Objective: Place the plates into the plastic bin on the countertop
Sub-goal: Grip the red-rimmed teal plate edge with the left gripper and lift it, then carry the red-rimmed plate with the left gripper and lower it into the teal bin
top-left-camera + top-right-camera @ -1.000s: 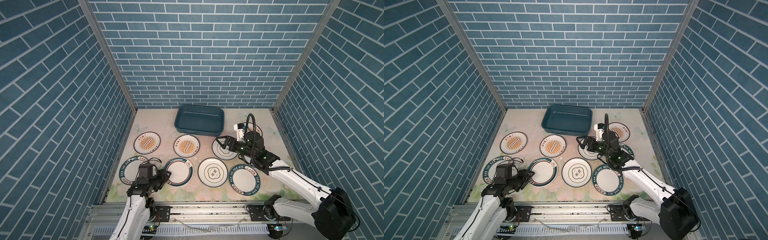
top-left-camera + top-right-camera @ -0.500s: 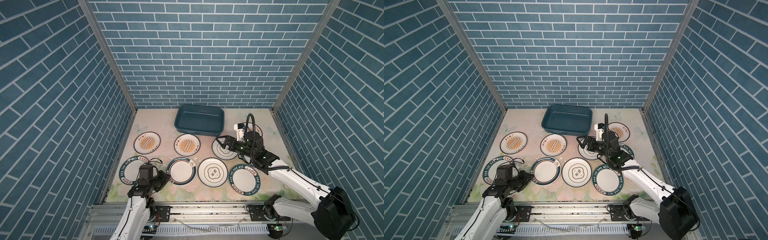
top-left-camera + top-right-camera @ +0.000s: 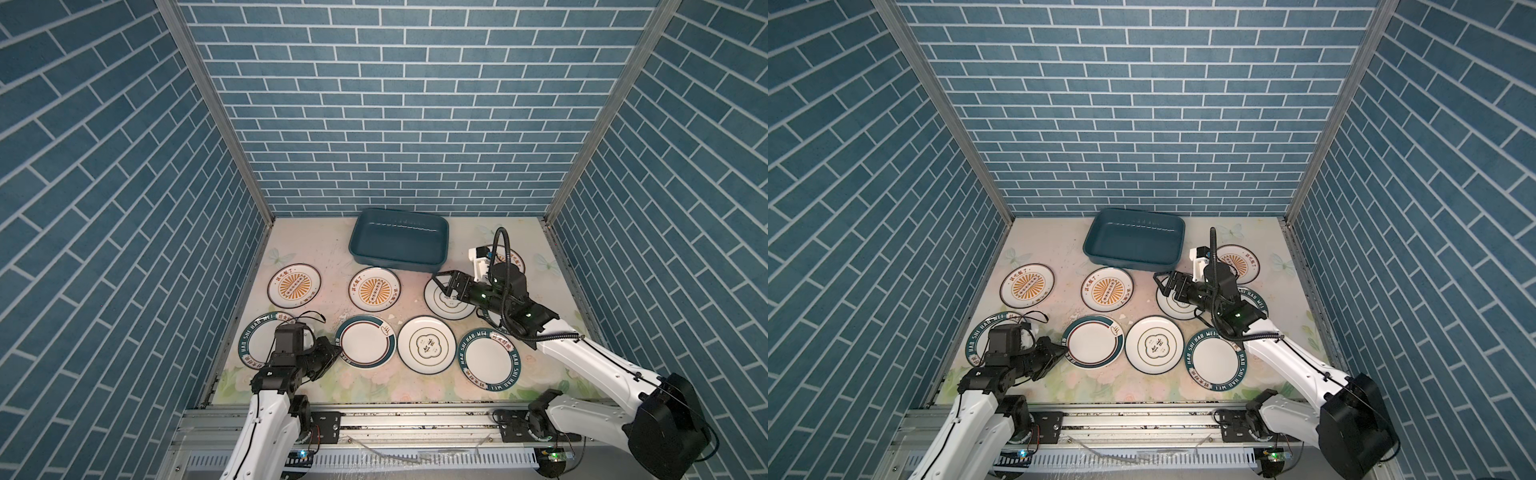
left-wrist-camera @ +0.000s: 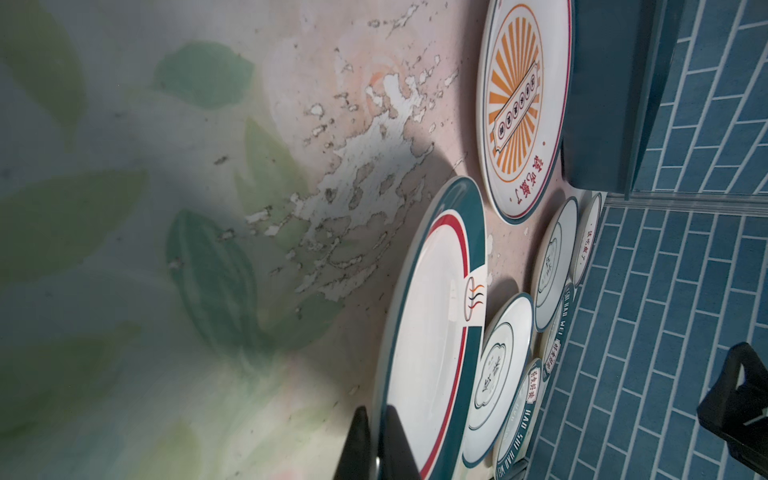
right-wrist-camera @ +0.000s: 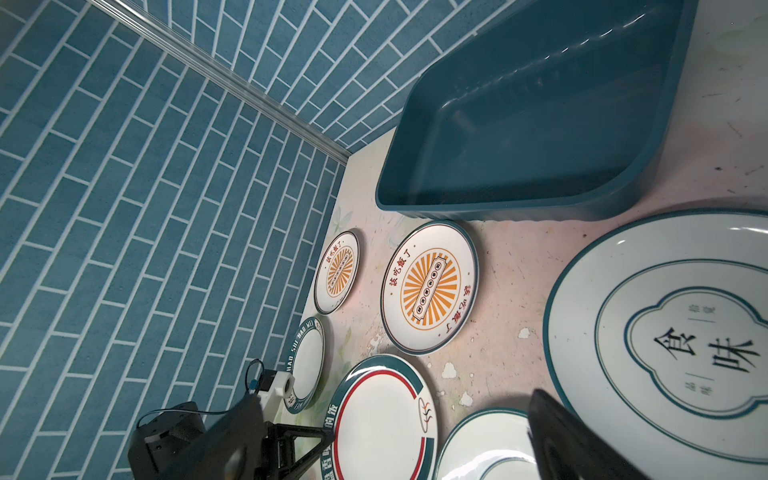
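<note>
My left claw [image 3: 335, 351] is clamping shut on the banded plate [image 3: 365, 341] at its left rim, near-left on the countertop [image 3: 332, 268], my right claw [image 3: 441, 286] is hovering wide open and empty over the quatrefoil plate [image 3: 451, 305] beside the far-centre plastic bin [image 3: 397, 261], open surface is lying left of that bin, and the near-right lettered plate [image 3: 488, 360] is reading "HAO SHI HAO WEI".

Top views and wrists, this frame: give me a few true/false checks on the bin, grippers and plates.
1. The plastic bin already holds a plate. False: it is empty.
2. The left gripper is shut on the rim of the red-and-teal banded plate. True.
3. The right gripper is shut on a plate. False: its jaws stand open above the quatrefoil plate, gripping nothing.
4. A sunburst plate lies on the countertop close to the bin's near wall. True.
</note>
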`<state>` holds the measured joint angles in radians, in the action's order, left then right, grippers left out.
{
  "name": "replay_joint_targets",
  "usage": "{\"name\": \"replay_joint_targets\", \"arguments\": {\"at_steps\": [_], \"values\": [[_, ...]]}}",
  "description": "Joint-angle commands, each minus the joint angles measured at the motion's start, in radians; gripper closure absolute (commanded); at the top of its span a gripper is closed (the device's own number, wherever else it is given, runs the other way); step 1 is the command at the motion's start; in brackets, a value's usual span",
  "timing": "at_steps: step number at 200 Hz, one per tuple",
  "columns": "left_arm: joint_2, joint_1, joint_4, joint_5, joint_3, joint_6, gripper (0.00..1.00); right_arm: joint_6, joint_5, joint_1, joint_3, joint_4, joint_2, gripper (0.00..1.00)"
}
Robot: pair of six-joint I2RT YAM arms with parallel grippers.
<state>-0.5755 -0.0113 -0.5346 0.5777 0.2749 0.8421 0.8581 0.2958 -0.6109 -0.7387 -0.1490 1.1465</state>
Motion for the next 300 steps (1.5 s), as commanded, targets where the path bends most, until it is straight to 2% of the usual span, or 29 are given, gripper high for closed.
{"name": "replay_joint_targets", "arguments": {"at_steps": [1,38,85,127,162,207,265,300], "values": [[0.017,0.005,-0.080,0.036,0.117,-0.044,1.00,-0.011,0.005,-0.003,-0.028,0.004,-0.008,0.02],[-0.034,0.005,-0.101,0.058,0.276,-0.069,1.00,-0.044,-0.003,-0.003,-0.045,0.035,-0.027,0.02],[-0.202,0.004,0.026,0.075,0.419,-0.081,1.00,-0.084,0.034,-0.003,-0.073,0.076,-0.036,0.02],[-0.424,-0.020,0.159,0.042,0.596,-0.090,1.00,-0.111,-0.001,0.000,-0.095,0.118,-0.046,0.02],[-0.618,-0.061,0.213,0.013,0.745,-0.118,1.00,-0.173,-0.086,0.005,-0.145,0.206,-0.053,0.02],[-0.833,-0.085,0.306,0.004,0.875,-0.107,1.00,-0.229,-0.123,0.073,-0.239,0.313,-0.027,0.02],[-1.157,-0.135,0.248,-0.010,1.160,-0.150,1.00,-0.238,-0.085,0.193,-0.244,0.335,-0.048,0.02],[-1.333,-0.149,0.221,-0.009,1.312,-0.188,1.00,-0.256,-0.092,0.227,-0.247,0.376,-0.081,0.02]]}}
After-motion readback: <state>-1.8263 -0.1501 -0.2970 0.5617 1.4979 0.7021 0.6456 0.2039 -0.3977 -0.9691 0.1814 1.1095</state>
